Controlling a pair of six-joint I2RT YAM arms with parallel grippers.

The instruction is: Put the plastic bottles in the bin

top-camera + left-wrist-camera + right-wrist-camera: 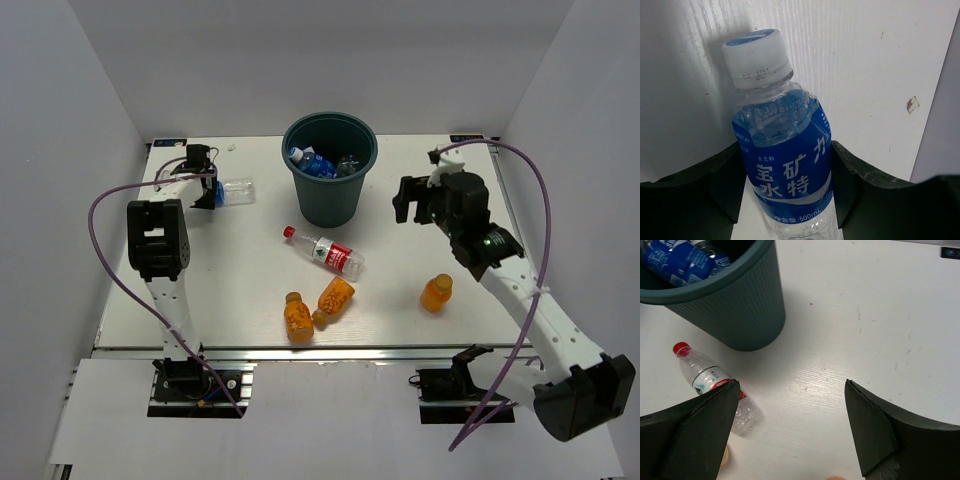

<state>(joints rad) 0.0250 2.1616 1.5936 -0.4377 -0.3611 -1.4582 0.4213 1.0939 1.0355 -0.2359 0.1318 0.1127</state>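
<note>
"Where do you see bottles?"

"You have a clear blue-labelled plastic bottle (pixel 234 190) at your left fingers (pixel 211 194). A clear red-capped bottle (pixel 325 251) lies on the white table (pixel 240 290) near the dark teal plastic bin (pixel 329 200)."

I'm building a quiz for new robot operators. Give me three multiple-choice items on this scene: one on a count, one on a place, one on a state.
1. Orange bottles on the table: A one; B three; C five.
2. The blue-labelled bottle outside the bin is: A in the left claw; B beside the orange bottles; C at the table's near edge.
3. The right claw is: A shut on a bottle; B gripping the bin; C open and empty.

Answers:
1 B: two lie near the front middle, one further right.
2 A: the claw's fingers flank its label in the left wrist view.
3 C: its fingers stand wide apart with only table between them.
</note>
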